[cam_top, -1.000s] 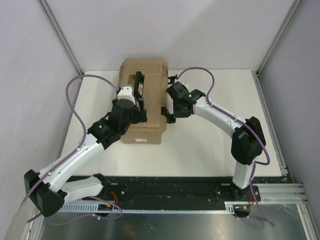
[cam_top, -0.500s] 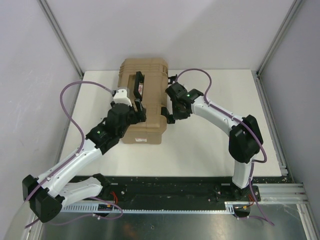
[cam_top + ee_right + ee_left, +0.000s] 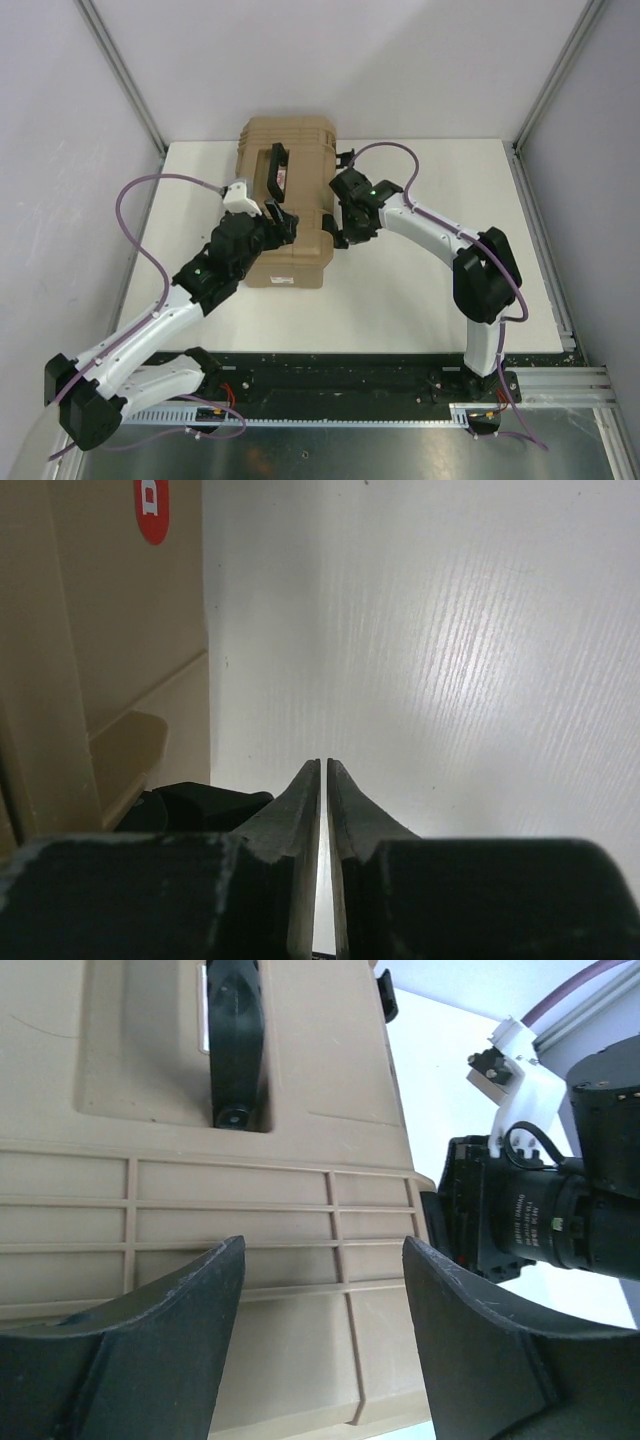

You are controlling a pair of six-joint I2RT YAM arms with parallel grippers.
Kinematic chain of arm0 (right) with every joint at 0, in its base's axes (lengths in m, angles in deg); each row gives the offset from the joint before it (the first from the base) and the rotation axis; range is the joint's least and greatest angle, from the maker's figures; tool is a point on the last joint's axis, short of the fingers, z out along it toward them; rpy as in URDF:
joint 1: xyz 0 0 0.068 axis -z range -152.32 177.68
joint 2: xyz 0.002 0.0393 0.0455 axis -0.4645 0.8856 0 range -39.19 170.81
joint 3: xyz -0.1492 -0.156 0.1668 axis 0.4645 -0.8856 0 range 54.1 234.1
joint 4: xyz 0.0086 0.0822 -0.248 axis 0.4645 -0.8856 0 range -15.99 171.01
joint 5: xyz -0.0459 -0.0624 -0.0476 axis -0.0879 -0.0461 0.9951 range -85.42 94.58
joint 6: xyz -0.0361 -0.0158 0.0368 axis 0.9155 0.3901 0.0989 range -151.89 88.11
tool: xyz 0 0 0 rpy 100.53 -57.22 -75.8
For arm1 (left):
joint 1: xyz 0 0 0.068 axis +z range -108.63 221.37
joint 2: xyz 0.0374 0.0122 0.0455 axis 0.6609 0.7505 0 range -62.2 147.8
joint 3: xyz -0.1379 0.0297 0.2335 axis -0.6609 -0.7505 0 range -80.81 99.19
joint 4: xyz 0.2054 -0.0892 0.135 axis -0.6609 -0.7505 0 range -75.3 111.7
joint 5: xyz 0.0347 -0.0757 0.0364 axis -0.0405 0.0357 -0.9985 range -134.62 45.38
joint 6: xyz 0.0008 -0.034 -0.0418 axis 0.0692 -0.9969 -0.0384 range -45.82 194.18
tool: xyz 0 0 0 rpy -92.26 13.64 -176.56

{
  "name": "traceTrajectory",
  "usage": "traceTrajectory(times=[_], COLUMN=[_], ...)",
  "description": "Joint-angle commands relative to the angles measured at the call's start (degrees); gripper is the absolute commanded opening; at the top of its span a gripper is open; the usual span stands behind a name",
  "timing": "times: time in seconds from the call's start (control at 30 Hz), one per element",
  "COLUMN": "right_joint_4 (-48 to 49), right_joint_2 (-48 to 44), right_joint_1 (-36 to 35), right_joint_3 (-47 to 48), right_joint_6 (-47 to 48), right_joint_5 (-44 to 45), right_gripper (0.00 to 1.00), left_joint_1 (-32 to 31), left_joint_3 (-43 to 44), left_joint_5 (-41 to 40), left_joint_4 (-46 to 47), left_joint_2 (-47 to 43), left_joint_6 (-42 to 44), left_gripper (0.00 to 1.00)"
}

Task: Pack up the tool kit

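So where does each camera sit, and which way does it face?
Top external: fixed high behind the arms, looking down on the table and tan toolbox; both arms show.
Left wrist: on the left arm, looking over the toolbox lid; its open left gripper frames the bottom, the right arm at right.
Right wrist: on the right arm, looking along the table beside the toolbox; its shut right gripper shows.
Shared: all three see the toolbox; top and left wrist also see its black handle.
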Motion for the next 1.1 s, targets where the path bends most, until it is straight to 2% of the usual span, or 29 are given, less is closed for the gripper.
traceTrajectory(times=[0.0, 0.37, 0.7, 0.9, 1.07], right_joint_4=[11.88, 25.01, 31.41, 27.44, 27.12], right_joint_2=[-0.23, -2.89, -2.51, -5.34, -12.96], right_joint_1=[-3.21, -2.82, -2.61, -1.64, 2.29], right_joint_3=[-1.53, -8.23, -10.24, -12.5, -21.08], right_joint_6=[-6.21, -13.47, -15.75, -16.86, -18.0], right_joint_5=[-8.68, -13.83, -14.09, -7.17, -2.57], right_gripper=[0.11, 0.08, 0.07, 0.08, 0.18], left_joint_1=[-0.06, 2.16, 2.43, 3.2, 4.92], left_joint_3=[-10.52, -14.11, -15.41, -13.74, -6.46], left_joint_5=[10.55, 18.4, 19.86, 20.04, 18.96], left_joint_4=[-25.76, -22.31, -21.09, -21.52, -22.42], left_joint_2=[6.33, 6.9, 6.69, 4.75, -0.66], left_joint_6=[-5.12, -3.67, -3.61, -2.92, -0.08], left_gripper=[0.71, 0.67, 0.66, 0.64, 0.68])
